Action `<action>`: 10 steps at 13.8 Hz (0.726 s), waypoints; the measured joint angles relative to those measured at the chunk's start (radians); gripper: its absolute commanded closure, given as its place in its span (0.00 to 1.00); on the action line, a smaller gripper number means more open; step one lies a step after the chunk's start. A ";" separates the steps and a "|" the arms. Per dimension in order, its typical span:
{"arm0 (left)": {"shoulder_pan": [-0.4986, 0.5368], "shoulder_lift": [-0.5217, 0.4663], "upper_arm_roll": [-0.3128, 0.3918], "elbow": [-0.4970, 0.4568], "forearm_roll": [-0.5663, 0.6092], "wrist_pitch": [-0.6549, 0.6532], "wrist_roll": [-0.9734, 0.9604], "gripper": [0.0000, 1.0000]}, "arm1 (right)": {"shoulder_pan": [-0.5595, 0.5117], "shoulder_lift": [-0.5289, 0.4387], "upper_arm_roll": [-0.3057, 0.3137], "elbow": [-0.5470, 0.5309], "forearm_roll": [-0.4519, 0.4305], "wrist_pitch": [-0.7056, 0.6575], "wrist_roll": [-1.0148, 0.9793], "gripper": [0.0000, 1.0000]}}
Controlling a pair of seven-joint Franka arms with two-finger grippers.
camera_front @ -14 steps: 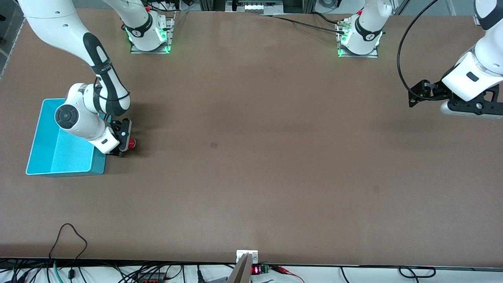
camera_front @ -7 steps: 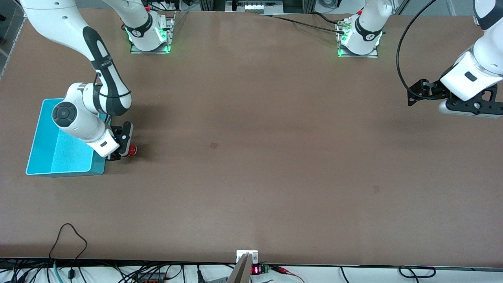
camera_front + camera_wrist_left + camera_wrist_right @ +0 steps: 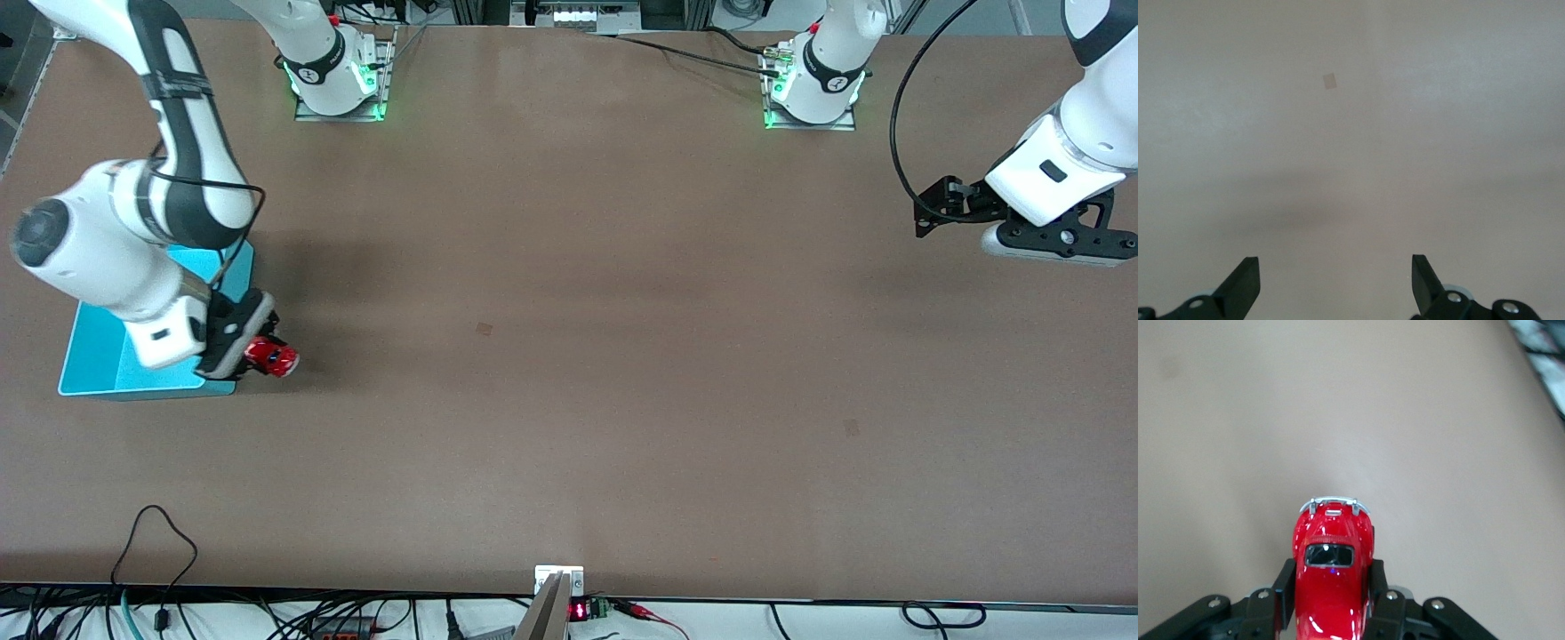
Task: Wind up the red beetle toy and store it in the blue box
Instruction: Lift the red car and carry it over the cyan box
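The red beetle toy [image 3: 274,358] [image 3: 1331,537] is a glossy red car with a silvery bumper. My right gripper [image 3: 256,351] [image 3: 1331,570] is shut on its sides, nose pointing away from the hand. It hangs high above the table, just off the corner of the blue box [image 3: 96,378]. The box is a cyan bin at the right arm's end of the table, mostly hidden under the right arm. My left gripper [image 3: 1062,244] [image 3: 1335,263] waits open over bare table at the left arm's end, nothing between its fingers.
Both arm bases [image 3: 338,84] [image 3: 813,93] stand at the table's back edge. A small dark square mark [image 3: 483,328] [image 3: 1330,81] lies mid-table. Cables and a small display [image 3: 578,611] run along the edge nearest the camera.
My right gripper has shut on the red beetle toy and lifted it off the table, with the arm swinging up over the box. The left arm barely drifted.
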 measured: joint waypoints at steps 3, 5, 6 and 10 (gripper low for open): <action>0.001 0.000 0.000 0.000 0.000 -0.001 0.000 0.00 | -0.059 -0.017 -0.055 0.000 0.002 -0.040 0.243 0.86; 0.001 0.000 0.000 0.000 0.000 -0.002 0.000 0.00 | -0.110 -0.015 -0.092 -0.003 0.002 -0.059 0.340 0.88; 0.001 0.000 0.000 0.000 0.000 -0.002 0.000 0.00 | -0.147 -0.012 -0.098 -0.007 0.002 -0.062 0.377 0.90; 0.001 0.000 0.000 0.000 0.000 -0.003 0.000 0.00 | -0.266 0.037 -0.102 -0.044 0.003 -0.083 0.506 0.90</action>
